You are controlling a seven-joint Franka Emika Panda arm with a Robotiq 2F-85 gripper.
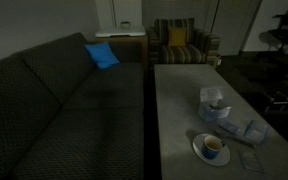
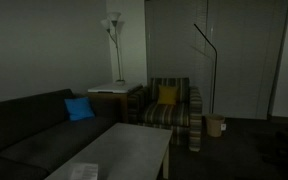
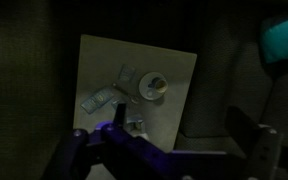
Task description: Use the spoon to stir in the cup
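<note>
The gripper point(image 3: 167, 142) hangs high above the table point(image 3: 99, 60), jaws spread wide with nothing between them. In the wrist view the cup point(image 3: 152, 86) lies ahead of it, toward the top of the frame and slightly left of the midline between the jaws, well apart and far below. In an exterior view the cup sits on its saucer point(image 1: 198, 150) at the near end of the table, just beside a pale blue box point(image 1: 214, 103). The spoon is dim but visible left of the cup in the wrist view, its long axis running diagonally from upper left to lower right.
</note>
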